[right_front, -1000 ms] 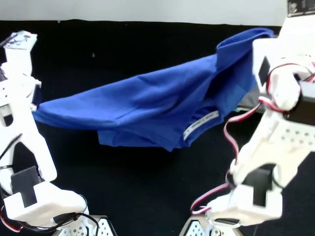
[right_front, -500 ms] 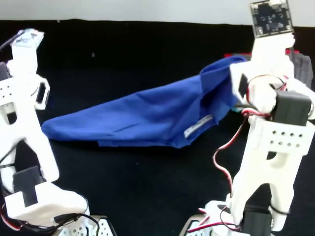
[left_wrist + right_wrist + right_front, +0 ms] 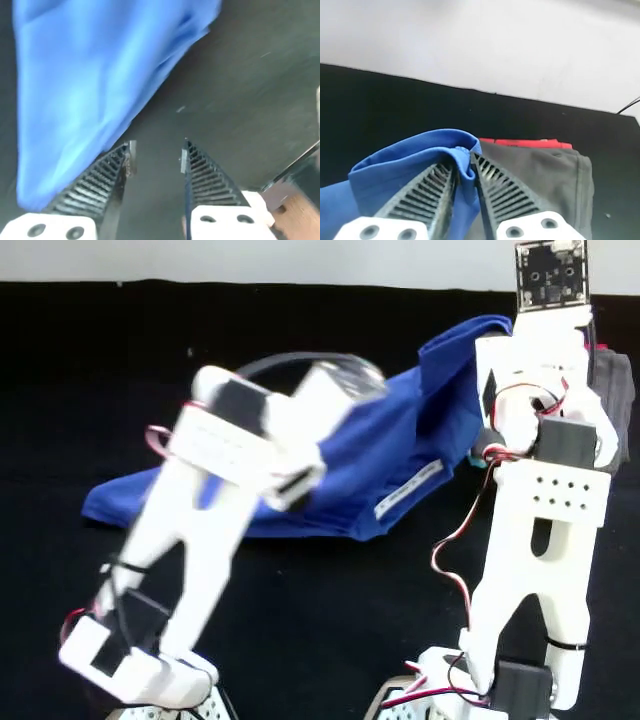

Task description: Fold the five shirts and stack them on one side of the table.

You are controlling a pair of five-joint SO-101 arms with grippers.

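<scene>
A blue shirt (image 3: 400, 445) lies stretched across the black table (image 3: 300, 620), its right end lifted. My right gripper (image 3: 465, 159) is shut on that raised edge of the blue shirt (image 3: 395, 170), and its arm (image 3: 540, 470) stands upright at the right. My left arm (image 3: 230, 455) leans over the shirt's middle, blurred. Its gripper (image 3: 156, 156) is open above bare table, nothing between the fingers, with the blue cloth (image 3: 75, 90) beside one finger (image 3: 117, 172).
Folded shirts are stacked at the far right: a grey shirt (image 3: 540, 172) on top with a red one (image 3: 520, 143) under it, also the grey shirt (image 3: 616, 390) behind the right arm. A white wall (image 3: 480, 45) runs behind the table's far edge.
The shirt's left end has dropped onto the table, no longer held up. My left arm has swung from the far left to over the shirt's middle. The right arm has straightened upright, still gripping.
</scene>
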